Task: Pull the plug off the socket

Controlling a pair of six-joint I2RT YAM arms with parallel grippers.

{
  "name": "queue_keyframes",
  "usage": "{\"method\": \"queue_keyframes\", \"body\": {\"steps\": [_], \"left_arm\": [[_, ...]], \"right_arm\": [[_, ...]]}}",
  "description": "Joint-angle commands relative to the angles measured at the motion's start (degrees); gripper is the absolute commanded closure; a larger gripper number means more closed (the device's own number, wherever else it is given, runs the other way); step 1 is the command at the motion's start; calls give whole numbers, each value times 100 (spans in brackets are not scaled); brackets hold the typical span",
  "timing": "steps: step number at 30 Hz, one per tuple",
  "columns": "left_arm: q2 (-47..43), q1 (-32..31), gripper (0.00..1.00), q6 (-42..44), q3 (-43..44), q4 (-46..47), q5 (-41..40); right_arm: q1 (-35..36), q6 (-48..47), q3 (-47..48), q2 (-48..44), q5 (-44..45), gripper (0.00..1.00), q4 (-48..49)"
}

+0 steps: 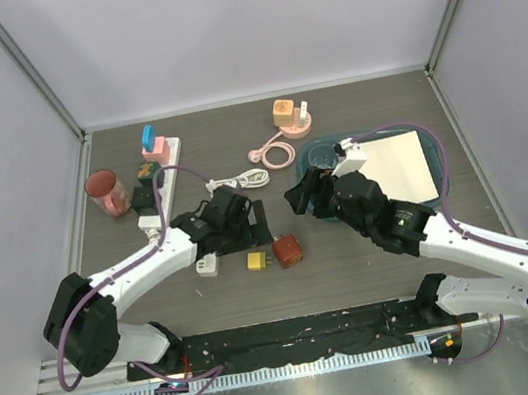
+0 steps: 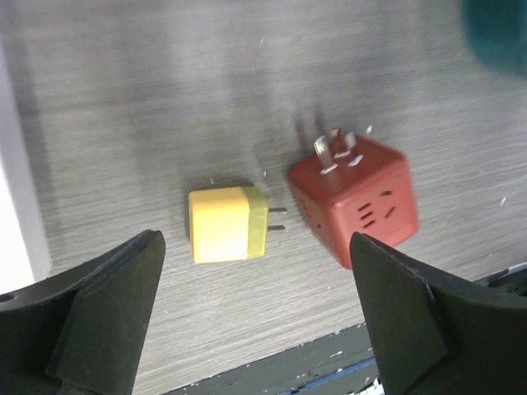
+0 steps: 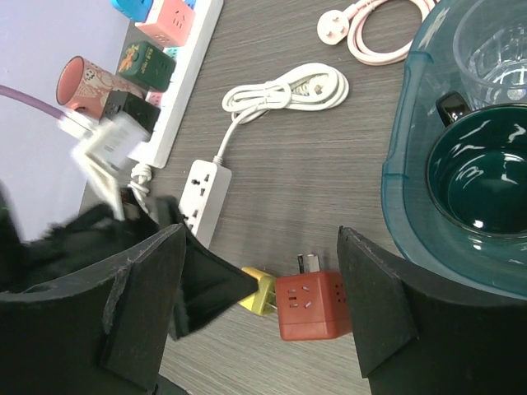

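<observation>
The teal tray (image 3: 394,185) on the counter (image 1: 338,276) holds a green cup (image 3: 486,177) and a clear glass (image 3: 494,49). My left tool (image 2: 254,243) is spread above the yellow plug (image 2: 226,224), which lies free just beside the red socket (image 2: 358,202); my right tool (image 3: 262,247) hangs spread, empty. Only the top view shows paper (image 1: 401,164) on the tray.

No legible text, brand, number or sign found in any view.

The dark green adapter (image 3: 148,64), plugged into the white power strip (image 3: 193,49) at far left, carries an orange-gold print, too small to read. The red cup (image 3: 86,82) beside it shows a pale pattern; no lettering can be made out. The yellow plug (image 2: 226,224) and the red cube socket (image 2: 354,202) show unmarked faces.
</observation>
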Motion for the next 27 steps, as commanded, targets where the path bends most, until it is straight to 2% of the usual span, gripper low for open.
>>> {"method": "queue_keyframes", "body": {"steps": [1, 3, 6, 10, 13, 18, 22, 27], "left_arm": [[-451, 15, 0, 515, 856, -720, -1000], [-425, 103, 0, 770, 1348, -1011, -1482], [-276, 559, 0, 1175, 1946, -1495, -1713], [-257, 1725, 0, 1492, 2535, -1698, -1537], [-363, 2394, 0, 1624, 2625, -1419, -1740], [-65, 3405, 0, 1773, 2686, -1242, -1626], [94, 3829, 0, 2116, 2432, -724, -1336], [620, 4198, 0, 2529, 2650, -810, -1441]], "right_arm": [[-3, -126, 42, -127, 88, 20, 2], [-3, -143, 33, -162, 70, 20, -16], [-3, -126, -11, -223, 9, 20, -16], [-3, -82, -64, -241, -141, 20, 28], [5, -55, -64, -223, -237, 20, 37], [-3, -108, -11, -223, -308, 20, 11], [-3, -91, -28, -267, -387, 20, -16], [6, -46, -37, -311, -492, 20, 19]]}}
